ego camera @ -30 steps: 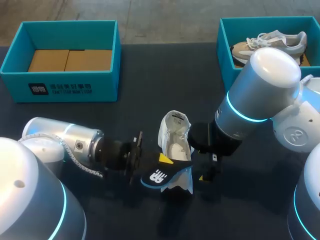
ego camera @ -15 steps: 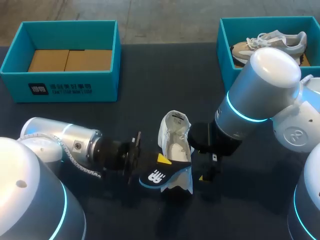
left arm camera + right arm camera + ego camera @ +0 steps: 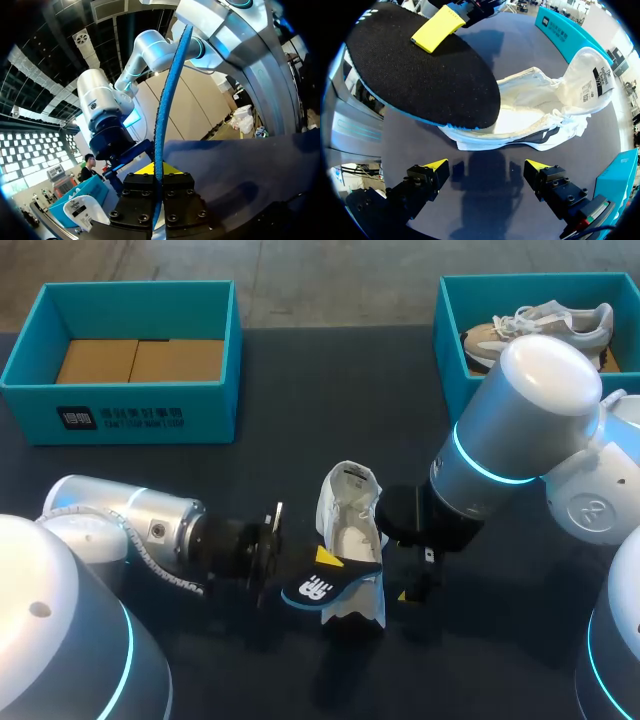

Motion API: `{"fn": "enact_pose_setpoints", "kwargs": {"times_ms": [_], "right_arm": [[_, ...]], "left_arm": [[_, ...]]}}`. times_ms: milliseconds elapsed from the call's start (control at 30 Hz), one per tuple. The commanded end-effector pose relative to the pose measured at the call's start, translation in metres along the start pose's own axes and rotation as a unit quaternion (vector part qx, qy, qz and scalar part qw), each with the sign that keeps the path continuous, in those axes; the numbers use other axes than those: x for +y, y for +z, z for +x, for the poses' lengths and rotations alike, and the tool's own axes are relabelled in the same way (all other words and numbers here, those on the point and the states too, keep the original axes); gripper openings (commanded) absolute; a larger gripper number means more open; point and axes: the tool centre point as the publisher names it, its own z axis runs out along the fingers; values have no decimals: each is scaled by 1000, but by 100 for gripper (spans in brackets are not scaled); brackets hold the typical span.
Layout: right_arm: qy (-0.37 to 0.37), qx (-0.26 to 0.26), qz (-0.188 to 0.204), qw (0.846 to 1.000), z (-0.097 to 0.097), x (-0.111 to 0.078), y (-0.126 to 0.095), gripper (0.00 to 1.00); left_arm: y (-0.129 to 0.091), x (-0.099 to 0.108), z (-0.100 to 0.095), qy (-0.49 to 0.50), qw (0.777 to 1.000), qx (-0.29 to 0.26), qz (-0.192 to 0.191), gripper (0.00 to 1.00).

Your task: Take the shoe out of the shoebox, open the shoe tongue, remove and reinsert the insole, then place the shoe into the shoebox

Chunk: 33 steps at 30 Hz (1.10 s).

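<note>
A white shoe point(image 3: 350, 525) lies on the dark table with its tongue turned up; it is seen again ahead of the right fingers point(image 3: 540, 107). My left gripper point(image 3: 322, 565) is shut on the black insole point(image 3: 318, 588), which has a blue edge and hangs over the shoe's heel end. In the left wrist view the insole point(image 3: 167, 100) stands edge-on between the closed fingers of the left gripper point(image 3: 159, 172). My right gripper point(image 3: 486, 167) is open just beside the shoe, holding nothing. From there the insole point(image 3: 420, 70) hovers over the shoe, with a yellow left fingertip point(image 3: 438, 27) on top.
A teal shoebox point(image 3: 120, 410) with a bare cardboard floor stands at the back left. Another teal box point(image 3: 450, 335) at the back right holds a beige shoe point(image 3: 545, 325). My right arm's big elbow point(image 3: 520, 420) covers part of that box.
The left gripper has shifted the insole only very slightly. The shoe and the right arm have stayed where they were.
</note>
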Motion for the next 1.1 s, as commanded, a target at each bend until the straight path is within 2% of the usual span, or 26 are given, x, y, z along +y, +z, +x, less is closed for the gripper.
{"fn": "enact_pose_setpoints", "kwargs": {"times_ms": [33,1100], "right_arm": [[0,-2,1,1000,1,1,2,100],[0,-2,1,1000,1,1,2,100]], "left_arm": [[4,7,0,-3,1000,3,2,0],[-4,24,-4,11,998,-41,-42,0]]}}
